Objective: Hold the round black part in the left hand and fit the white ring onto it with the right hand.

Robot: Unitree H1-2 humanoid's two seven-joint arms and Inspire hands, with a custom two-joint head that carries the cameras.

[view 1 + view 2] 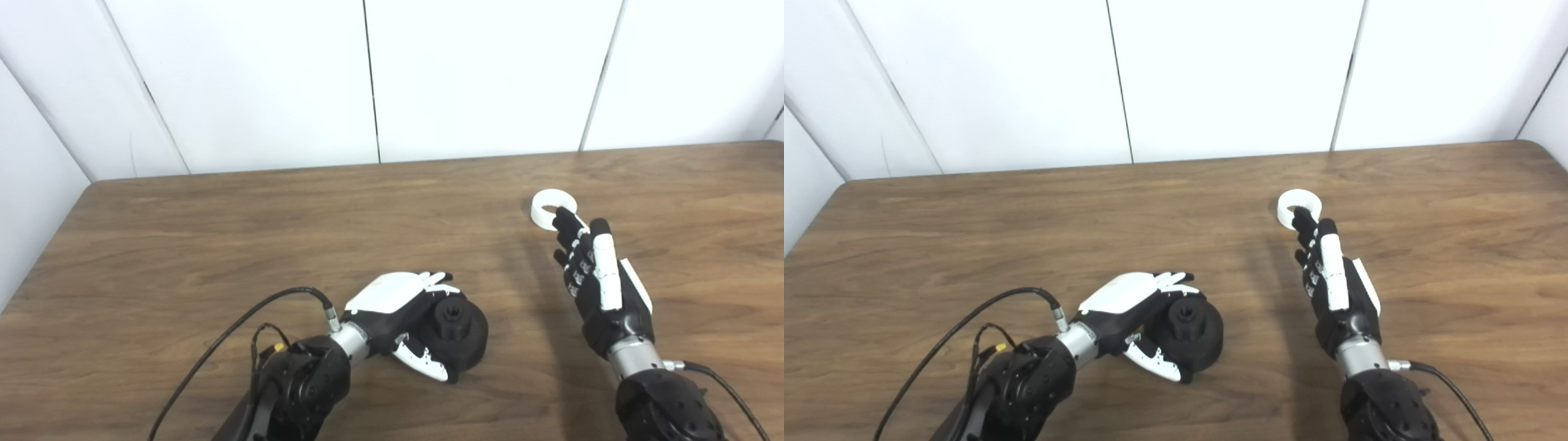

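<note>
Left hand (398,309) is down on the counter (245,233), open around the round black part (456,331): fingers over its far side, thumb under the near side. Part sits on the counter near the front edge, tilted, its toothed centre hole facing up and toward me.

Right hand (597,278) is stretched out flat over the counter, fingers straight and close together, holding nothing. Fingertips (560,215) overlap the near rim of the white ring (551,205); can't tell if they touch it. Ring lies flat on the counter, well apart from the black part, off to its right and farther back.
</note>
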